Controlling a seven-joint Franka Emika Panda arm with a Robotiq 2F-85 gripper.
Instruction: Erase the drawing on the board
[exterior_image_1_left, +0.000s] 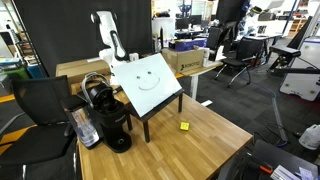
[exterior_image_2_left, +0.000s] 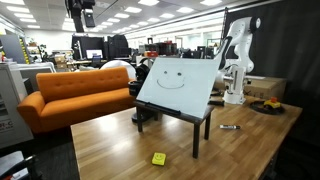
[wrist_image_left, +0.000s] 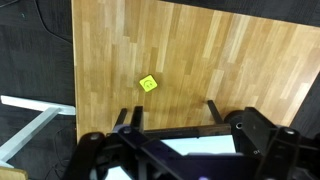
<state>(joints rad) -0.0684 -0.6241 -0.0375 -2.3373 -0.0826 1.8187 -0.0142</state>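
- Drawing (exterior_image_2_left: 170, 78) is not the closest thing. Nearest the camera in an exterior view, low in the frame just left of centre, a small yellow object (exterior_image_2_left: 158, 158) lies alone on the wooden table (exterior_image_2_left: 110, 145).
- Behind it, mid-frame, stands the board (exterior_image_2_left: 200, 90), tilted back on its dark stand. The drawing, a smiley with two dot eyes and a curved mouth, sits near the board's centre, with its lines unbroken.
- Past the board, at upper right of that frame, the white arm (exterior_image_2_left: 238, 55) rises from the table's far end.
- An orange sofa (exterior_image_2_left: 70, 95) fills the left background beyond the table.
- In the wrist view the gripper (wrist_image_left: 185, 148) is a dark mass along the bottom edge, above the board's white surface. The table and the yellow object lie further up the frame. Its fingers are spread, and nothing is seen held.
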